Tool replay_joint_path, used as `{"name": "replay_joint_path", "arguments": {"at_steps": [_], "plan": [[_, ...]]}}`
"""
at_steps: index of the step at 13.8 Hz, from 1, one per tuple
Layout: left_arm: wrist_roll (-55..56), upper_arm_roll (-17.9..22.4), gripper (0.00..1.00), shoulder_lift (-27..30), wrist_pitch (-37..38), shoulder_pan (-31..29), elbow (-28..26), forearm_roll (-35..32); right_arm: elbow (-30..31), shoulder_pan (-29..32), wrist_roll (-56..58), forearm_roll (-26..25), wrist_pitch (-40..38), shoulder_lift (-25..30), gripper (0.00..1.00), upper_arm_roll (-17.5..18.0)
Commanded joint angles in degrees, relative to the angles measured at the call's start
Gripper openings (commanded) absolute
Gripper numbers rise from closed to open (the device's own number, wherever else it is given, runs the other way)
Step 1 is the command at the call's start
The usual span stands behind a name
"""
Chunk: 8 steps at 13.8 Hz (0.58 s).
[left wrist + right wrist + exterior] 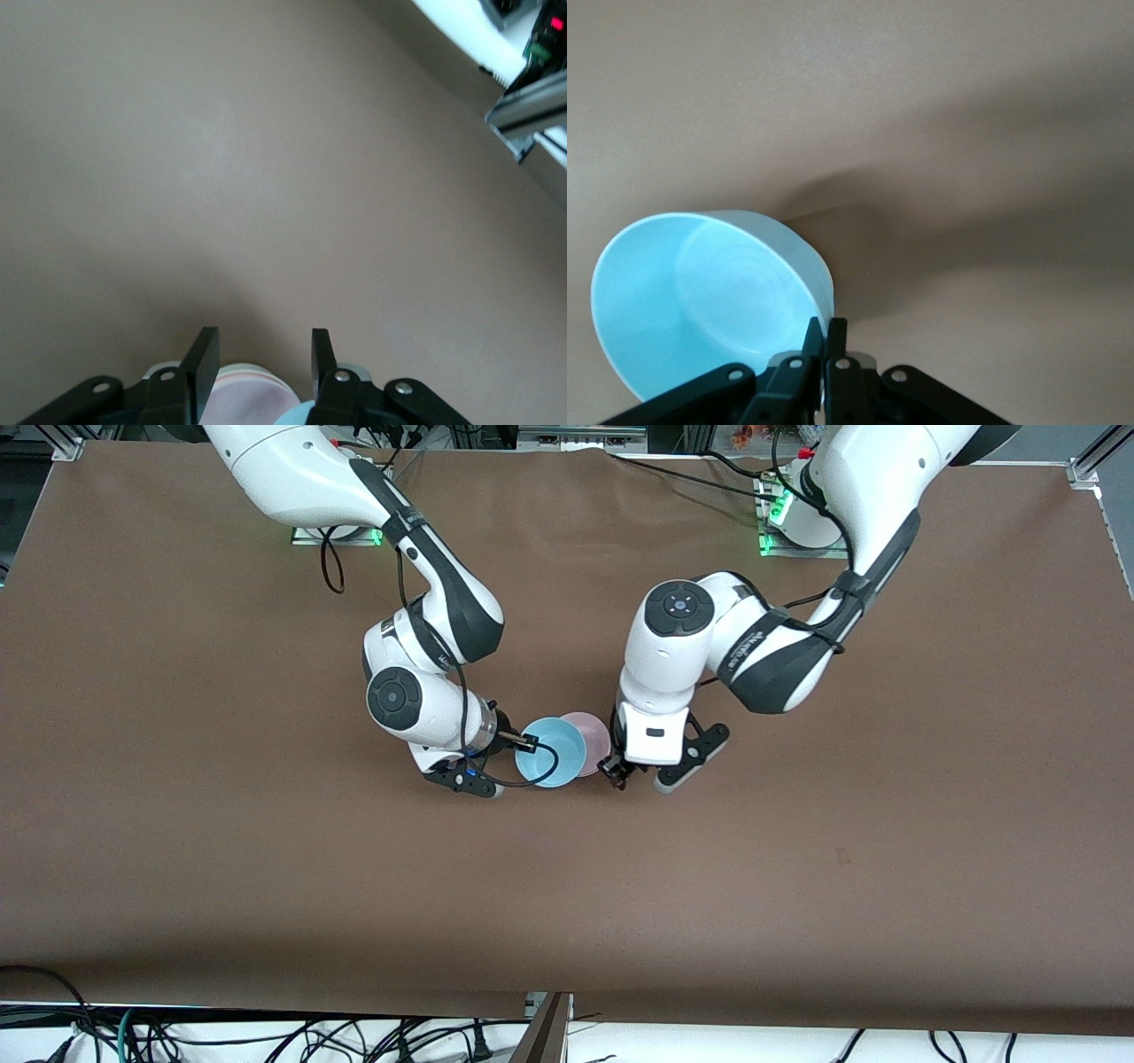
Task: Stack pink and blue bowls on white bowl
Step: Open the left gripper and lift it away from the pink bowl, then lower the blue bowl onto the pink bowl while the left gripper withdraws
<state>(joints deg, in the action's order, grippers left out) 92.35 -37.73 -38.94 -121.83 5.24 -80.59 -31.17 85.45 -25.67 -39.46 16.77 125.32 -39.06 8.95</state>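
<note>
My right gripper [529, 741] is shut on the rim of the light blue bowl [551, 753] and holds it tilted, partly over the pale pink bowl [595, 732]. In the right wrist view the fingers [825, 332] pinch the blue bowl's [700, 301] wall. My left gripper [642, 775] is open and empty, beside the pink bowl toward the left arm's end. In the left wrist view the pink bowl [248, 394] shows between the open fingers [262, 354], with the blue bowl's edge [301, 414] next to it. The white bowl is hidden.
The brown table [797, 912] stretches wide on all sides of the bowls. The arms' bases [797, 522] stand along its farther edge. Cables hang past the edge nearest the front camera [354, 1036].
</note>
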Motion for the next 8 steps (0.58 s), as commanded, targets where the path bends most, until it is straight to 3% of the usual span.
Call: {"name": "replay_joint_path", "arguments": {"at_steps": [1,5,8], "plan": [[-7.86,-0.41,0.49,0.44,7.63,-1.98,7.35,5.75,0.07,-2.19,-0.88,0.98,2.55,-1.27,0.0,-0.25],[-19.2,-0.41,0.49,0.62,17.75,-6.28,16.85,9.29,0.07,-3.86,-2.73,0.9,4.75,-2.59,0.0,-0.25],[-28.25,-0.59,0.49,2.19,20.92,-11.02,18.1,10.77,0.07,-4.04,-2.73,0.9,6.42,-3.38,0.0,-0.25]]}}
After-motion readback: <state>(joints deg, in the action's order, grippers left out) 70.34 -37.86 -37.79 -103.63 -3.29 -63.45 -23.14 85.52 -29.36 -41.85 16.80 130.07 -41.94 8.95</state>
